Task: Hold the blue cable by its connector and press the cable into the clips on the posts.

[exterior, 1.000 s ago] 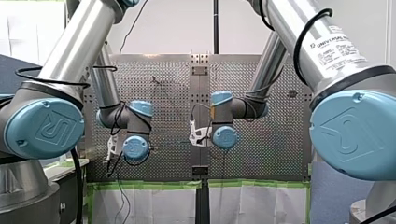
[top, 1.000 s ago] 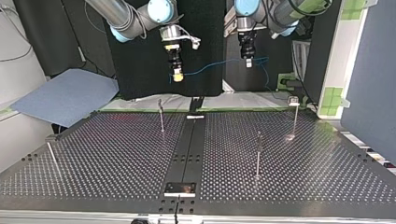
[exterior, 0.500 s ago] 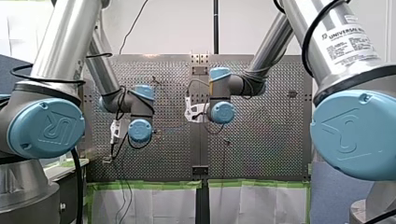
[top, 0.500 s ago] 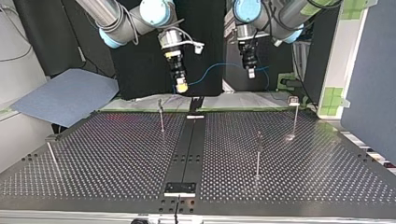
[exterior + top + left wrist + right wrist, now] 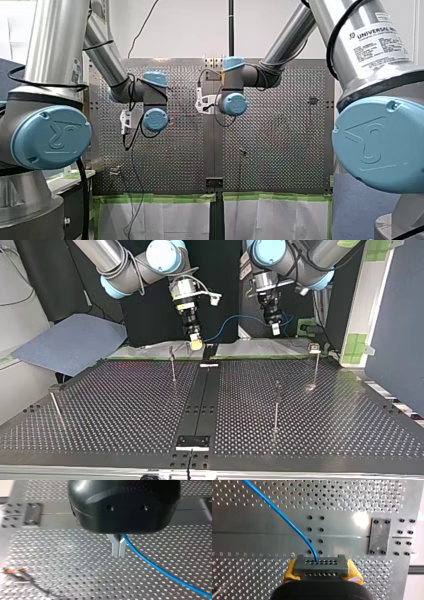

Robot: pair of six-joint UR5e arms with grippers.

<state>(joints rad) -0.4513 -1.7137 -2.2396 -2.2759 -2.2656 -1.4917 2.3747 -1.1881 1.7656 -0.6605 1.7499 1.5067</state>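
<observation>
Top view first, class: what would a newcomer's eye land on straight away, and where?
The blue cable stands out, strung in the air between the two claws above the far side of the perforated table in the top view. My right claw grips its dark connector between yellow pads; my left claw pinches the cable further along. Thin posts stand on the table, with no cable in them.

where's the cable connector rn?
The connector is clamped between the yellow pads of my right pincer. In the top view it hangs left of centre, beside the top of the nearest post, its blue cable running to my left pincer.
</observation>
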